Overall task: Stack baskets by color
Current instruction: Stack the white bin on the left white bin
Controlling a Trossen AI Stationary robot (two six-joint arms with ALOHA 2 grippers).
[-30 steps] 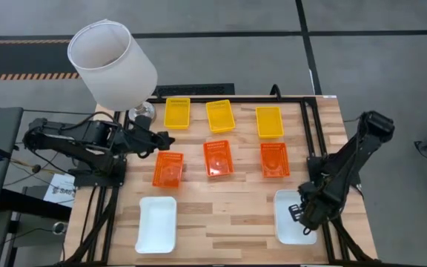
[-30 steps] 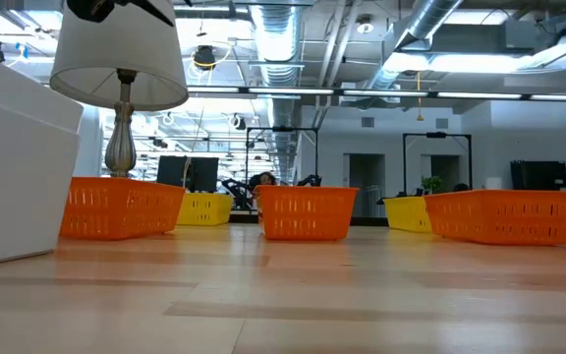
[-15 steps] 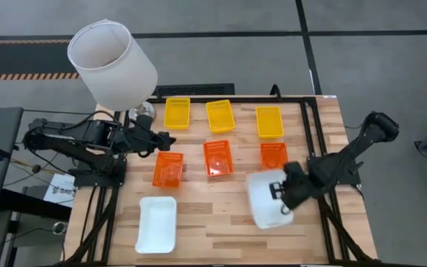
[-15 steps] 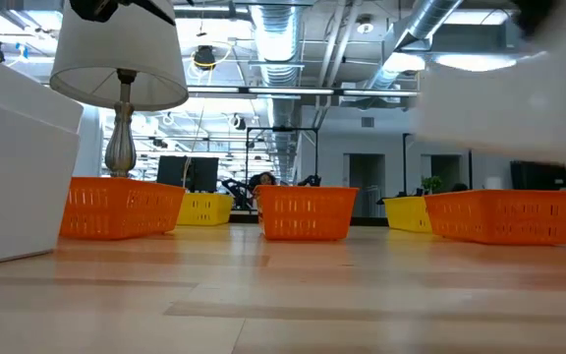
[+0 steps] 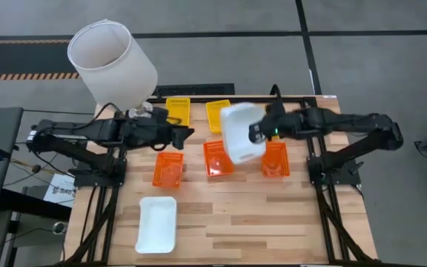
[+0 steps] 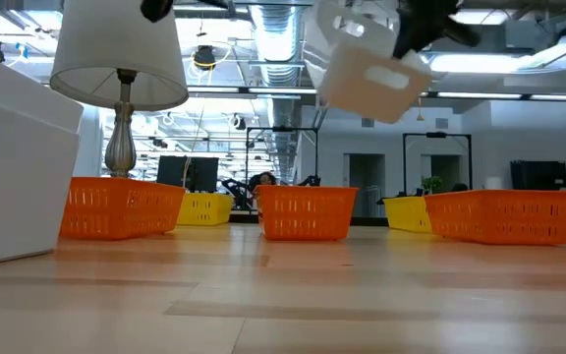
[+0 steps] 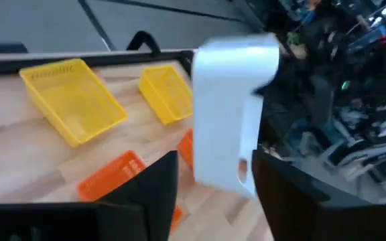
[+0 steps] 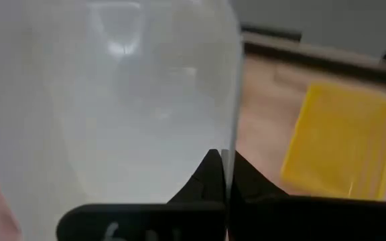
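My right gripper [image 5: 256, 133] is shut on a white basket [image 5: 240, 130], held high over the middle of the table; the low view shows that basket [image 6: 367, 61] tilted. My left gripper [image 5: 190, 134] reaches in from the left, open, its fingers [image 7: 149, 194] a short way from the basket [image 7: 230, 110]. A second white basket [image 5: 157, 224] rests on its bottom at the near left. Three orange baskets [image 5: 167, 169] [image 5: 217, 159] [image 5: 276, 161] stand in a row. Behind them three yellow baskets [image 5: 177, 111] [image 5: 216, 112] show. My right gripper pinches the white basket's wall [image 8: 213, 127] at its rim between the two fingers [image 8: 206, 175], one on either face of the wall. It comes from the table's right, slanting down. The basket is lifted clear of the table and tilted.
A lamp with a big white shade [image 5: 112, 63] stands at the far left corner, its stem [image 6: 119, 147] behind the left orange basket. Bare wood [image 5: 228, 222] lies in the near middle and near right. A black frame [image 5: 313, 111] runs along the table's right side.
My right gripper has lifted the white basket off the near right corner and carried it up, toward the far edge and the middle; the basket has tipped. My left gripper has reached a little toward the table's right, toward the basket, and has rolled.
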